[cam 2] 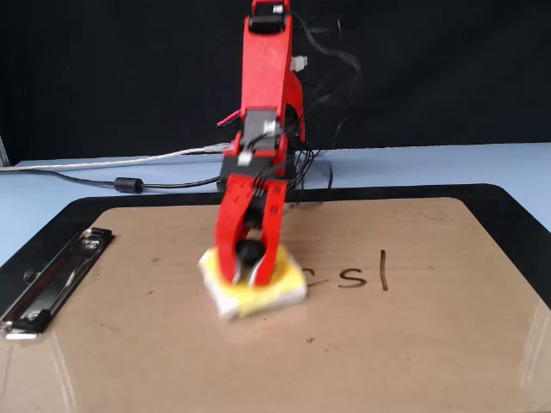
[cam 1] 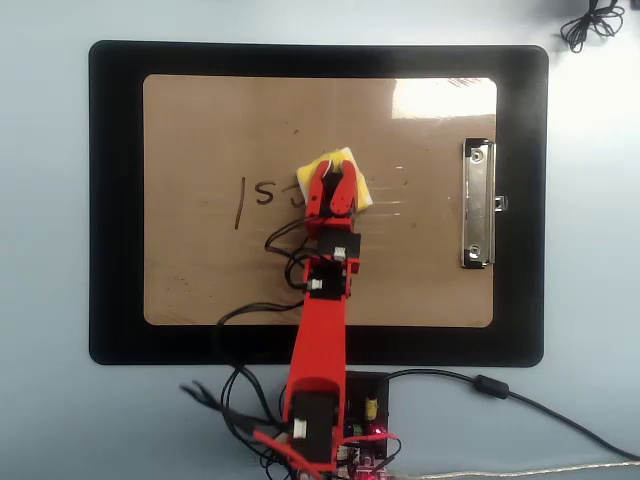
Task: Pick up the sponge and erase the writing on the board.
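Observation:
My red gripper (cam 1: 331,177) (cam 2: 250,273) is shut on the black knob of the yellow sponge (cam 1: 352,176) (cam 2: 283,286), which lies flat on the brown board (cam 1: 200,120) (cam 2: 413,344). The sponge covers part of the "c" of the writing (cam 1: 258,196) (cam 2: 353,275); the "s" and a vertical stroke show beside it. In the overhead view the writing is just left of the sponge; in the fixed view it is to its right. The silver clip (cam 1: 477,204) (cam 2: 53,280) sits at the board's edge.
A black mat (cam 1: 115,200) (cam 2: 516,215) frames the board on a pale blue table. The arm's base and loose cables (cam 1: 250,410) (cam 2: 129,183) lie at the table edge beyond the mat. A small black cord (cam 1: 588,18) lies in the top right corner of the overhead view.

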